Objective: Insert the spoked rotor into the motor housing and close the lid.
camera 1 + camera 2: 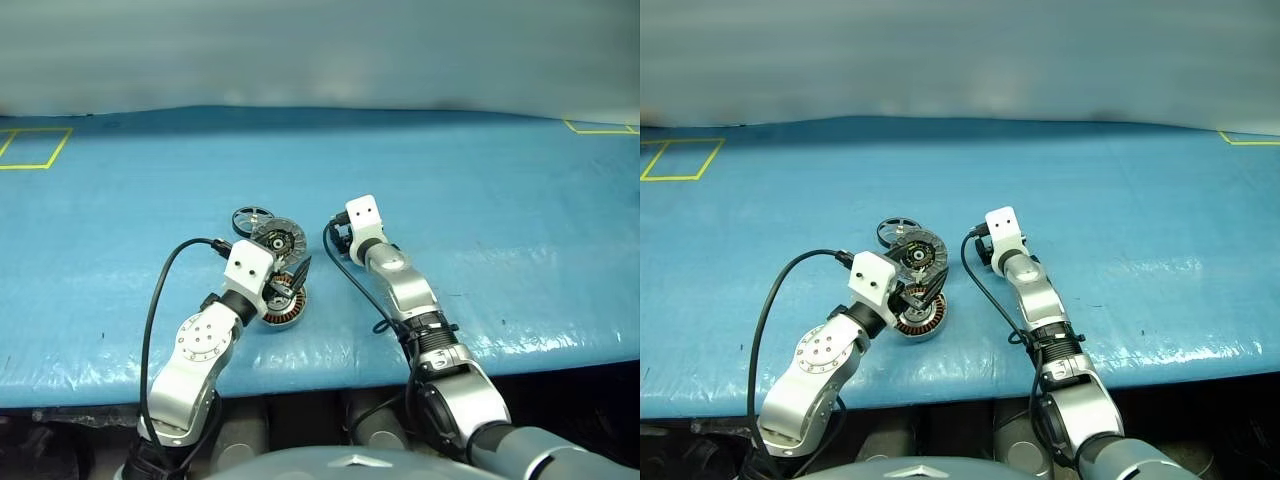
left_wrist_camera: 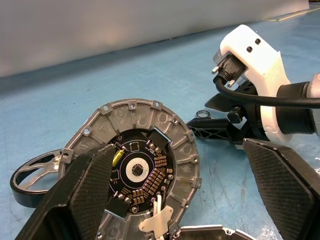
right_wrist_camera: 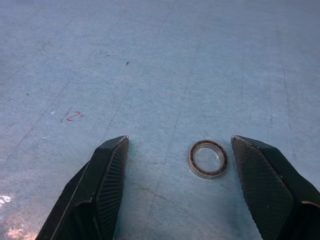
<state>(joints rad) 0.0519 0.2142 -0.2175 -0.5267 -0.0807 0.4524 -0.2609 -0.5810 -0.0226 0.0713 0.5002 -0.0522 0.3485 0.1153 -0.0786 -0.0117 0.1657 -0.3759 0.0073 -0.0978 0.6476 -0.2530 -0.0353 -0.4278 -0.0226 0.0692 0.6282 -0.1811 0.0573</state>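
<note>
- On the blue counter point(image 1: 480, 200), three motor parts lie clustered near the front edge: one lid point(image 1: 278, 240), one motor housing point(image 1: 284, 308) and one spoked rotor point(image 1: 251, 218). One small metal ring point(image 3: 208, 158) lies apart from them.
- Using the lid as landmark: the spoked rotor lies just behind it, toward the far side of the counter, and their edges touch or nearly touch; I cannot tell which. The motor housing lies just in front of the lid, toward the robot.
- Lid: it rests tilted, with the far edge lifted and its face turned toward the robot. Its upturned face shows a pale segmented ring around a black centre. Being round, it has no long axis.
- Motor housing: copper-brown windings show on its upturned side. Whether it sits flat I cannot tell.
- Spoked rotor: it lies flat, with open gaps between a few spokes.
- Left claw point(image 2: 175, 200): fingers spread wide, holding nothing. It hovers over the near part of the lid and the housing, and one finger point(image 2: 90, 185) overlaps the lid's edge in the left wrist view.
- Right claw point(image 3: 177, 190): fingers spread, gripping nothing. It sits to the right of the lid, close to it, with the small ring on the counter between its fingertips, nearer one finger point(image 3: 260, 180) and touching neither.
</note>
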